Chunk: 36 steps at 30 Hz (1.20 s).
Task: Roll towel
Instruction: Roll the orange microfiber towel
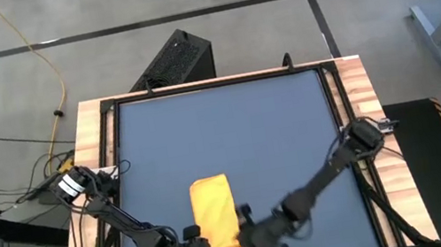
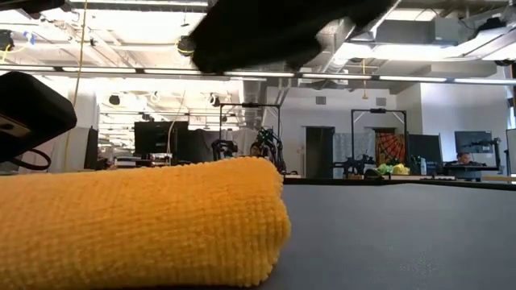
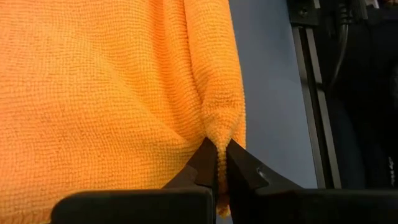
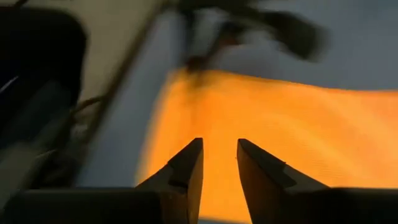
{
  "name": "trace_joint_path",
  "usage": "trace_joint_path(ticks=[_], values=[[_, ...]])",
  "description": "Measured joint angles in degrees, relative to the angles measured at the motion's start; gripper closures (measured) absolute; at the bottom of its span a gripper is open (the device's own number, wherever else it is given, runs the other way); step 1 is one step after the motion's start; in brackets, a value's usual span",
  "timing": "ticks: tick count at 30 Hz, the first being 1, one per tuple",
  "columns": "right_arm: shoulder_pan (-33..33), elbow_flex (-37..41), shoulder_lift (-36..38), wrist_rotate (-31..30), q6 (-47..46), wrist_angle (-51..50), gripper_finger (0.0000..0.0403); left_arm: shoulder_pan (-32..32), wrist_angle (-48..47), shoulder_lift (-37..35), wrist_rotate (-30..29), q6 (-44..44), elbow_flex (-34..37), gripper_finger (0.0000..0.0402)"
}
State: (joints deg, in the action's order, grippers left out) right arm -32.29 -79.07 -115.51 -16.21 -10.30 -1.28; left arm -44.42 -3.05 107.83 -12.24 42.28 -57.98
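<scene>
A dark grey mat (image 1: 231,131) covers the wood-edged table (image 1: 357,83), which stands on a grey concrete floor (image 1: 209,0). At the mat's near edge, the left gripper (image 3: 217,163) is clenched on a corner fold of the yellow-orange towel (image 1: 214,214), which lies folded near the middle. Just beside it, the right gripper (image 4: 219,163) hangs above the towel, fingers parted and grasping nothing.

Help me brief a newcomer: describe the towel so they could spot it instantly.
On the dark blue mat inside the wooden-edged table, look at the near edge between the two arms. The towel lies there, pinched by the left gripper: the only bright yellow-orange cloth in view.
</scene>
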Motion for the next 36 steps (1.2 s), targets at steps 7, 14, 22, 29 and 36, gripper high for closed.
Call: trace_joint_path(ticks=[7,14,22,29,36], values=[[-7.82,0.04,-4.87,-12.55,11.76,4.29,0.0246,1.29,-0.06,-0.02,1.95,0.54,0.02,0.0401],[-8.22,0.04,-8.55,-10.89,15.27,9.86,0.0215,1.33,-0.26,0.00,1.91,1.94,0.07,0.0401],[-7.36,-0.04,-8.69,-7.18,14.08,9.95,0.0210,1.35,-0.28,0.02,1.94,2.45,0.07,0.0401],[-5.96,-0.04,-10.26,-5.09,11.85,10.56,0.0235,1.26,-0.33,0.05,1.88,2.82,0.07,0.0395],[-4.48,-0.09,-10.35,-4.46,4.36,7.58,0.0303,1.30,-1.30,-0.08,4.08,0.92,0.11,0.0337]])
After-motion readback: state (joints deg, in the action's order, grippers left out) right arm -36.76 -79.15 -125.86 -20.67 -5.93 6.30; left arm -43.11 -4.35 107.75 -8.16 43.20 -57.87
